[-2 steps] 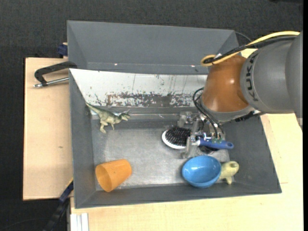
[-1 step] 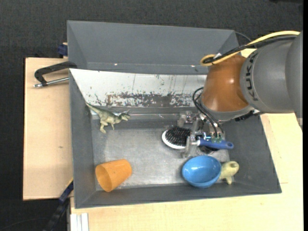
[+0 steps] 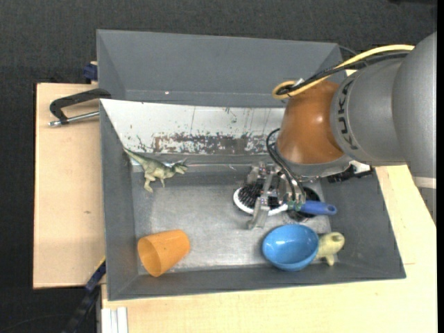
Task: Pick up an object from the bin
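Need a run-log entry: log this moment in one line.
gripper over round brush | bin mid-right | blue bowl nearby | hold unconfirmed

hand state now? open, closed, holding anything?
Hand: cannot be told whether open or closed, or holding anything. It is at the round black-and-white brush-like thing, near the round blue plastic bowl.

Robotics lab, test station. A heavy grey industrial robot arm with an orange wrist cover and a yellow cable [image 3: 378, 109], maker's lettering partly legible on it, reaches into a scuffed grey sheet-metal bin [image 3: 116, 186]. Dark carpet-like floor [image 3: 208, 5] lies beyond. The bin holds mismatched props: a small green plastic dinosaur [image 3: 158, 169], an orange plastic cup on its side [image 3: 164, 251], and a round blue plastic bowl [image 3: 289, 247].
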